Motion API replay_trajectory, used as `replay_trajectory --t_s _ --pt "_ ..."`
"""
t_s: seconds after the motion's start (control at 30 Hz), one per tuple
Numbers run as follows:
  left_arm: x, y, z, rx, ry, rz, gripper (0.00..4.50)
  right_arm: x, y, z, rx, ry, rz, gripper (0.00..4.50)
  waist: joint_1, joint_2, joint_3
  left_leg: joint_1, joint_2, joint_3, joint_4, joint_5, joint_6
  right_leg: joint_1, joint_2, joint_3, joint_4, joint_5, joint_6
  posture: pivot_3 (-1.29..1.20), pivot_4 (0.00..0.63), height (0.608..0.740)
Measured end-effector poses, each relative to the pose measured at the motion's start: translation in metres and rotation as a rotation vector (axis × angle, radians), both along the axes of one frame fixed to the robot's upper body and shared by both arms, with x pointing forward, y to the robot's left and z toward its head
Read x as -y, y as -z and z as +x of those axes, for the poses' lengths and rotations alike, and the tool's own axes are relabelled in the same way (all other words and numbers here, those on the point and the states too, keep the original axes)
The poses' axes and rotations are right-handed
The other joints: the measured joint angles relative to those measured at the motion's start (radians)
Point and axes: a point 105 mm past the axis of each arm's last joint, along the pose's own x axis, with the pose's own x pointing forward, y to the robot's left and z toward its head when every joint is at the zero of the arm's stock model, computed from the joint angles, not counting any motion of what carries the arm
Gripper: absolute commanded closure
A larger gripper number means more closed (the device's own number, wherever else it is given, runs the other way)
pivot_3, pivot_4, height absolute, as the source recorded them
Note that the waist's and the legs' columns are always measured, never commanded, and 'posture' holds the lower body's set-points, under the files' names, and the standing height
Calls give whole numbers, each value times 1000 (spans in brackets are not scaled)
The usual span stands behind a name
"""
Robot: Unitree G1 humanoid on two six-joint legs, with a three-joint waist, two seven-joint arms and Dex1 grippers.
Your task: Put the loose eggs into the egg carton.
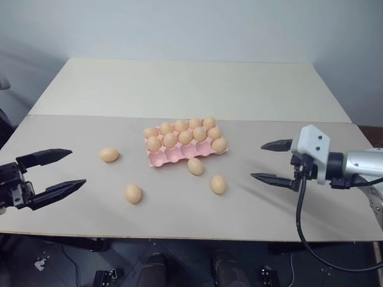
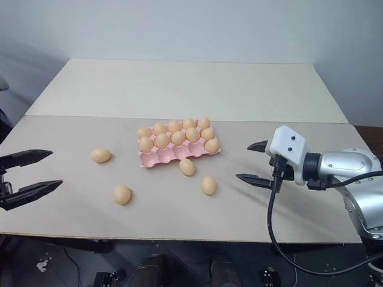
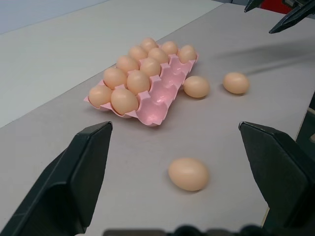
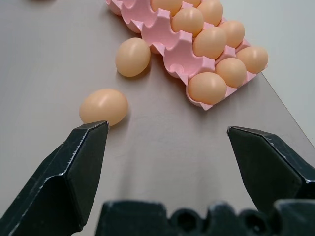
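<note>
The pink egg carton lies at the table's middle. Its two far rows are full of tan eggs, and the near row holds one egg at its right end. Several loose eggs lie on the table: one against the carton's near edge, one right of that, one left of the carton, one nearer the front. My left gripper hovers open at the far left, empty. My right gripper hovers open to the right of the eggs, empty.
The table is made of two pale tops joined by a seam behind the carton. Its front edge runs just below the eggs. A black cable hangs from the right wrist over that edge.
</note>
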Motion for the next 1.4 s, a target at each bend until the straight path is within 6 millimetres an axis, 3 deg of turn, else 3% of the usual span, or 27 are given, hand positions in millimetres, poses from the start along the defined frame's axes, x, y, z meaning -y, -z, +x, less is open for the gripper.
replay_trajectory --t_s 0.43,0.7,0.97,1.33,1.4 --pt "11 -11 -1 26 52 20 36 -3 -2 5 28 -4 26 0 -1 0 0 0 0 0 0 0 0 0 0 0 0 0 0 0 150 740" --pt "20 -2 -1 -9 108 0 36 -15 0 -5 -3 -17 -4 0 -1 0 0 0 0 0 0 0 0 0 0 0 0 0 0 0 150 740" --pt "22 -1 1 -15 129 -9 36 -64 44 -9 -133 0 -3 0 -2 0 0 -1 0 0 0 0 0 -1 0 0 0 0 0 0 150 740" --pt "24 3 3 -30 143 -20 36 -91 77 4 -153 77 -73 0 -2 0 0 0 0 0 0 0 0 -1 0 0 0 0 0 0 150 740" --pt "24 4 3 -30 144 -23 0 -89 86 9 -173 108 -91 620 -1 0 0 0 0 0 0 0 0 -1 0 0 0 0 0 0 150 740"
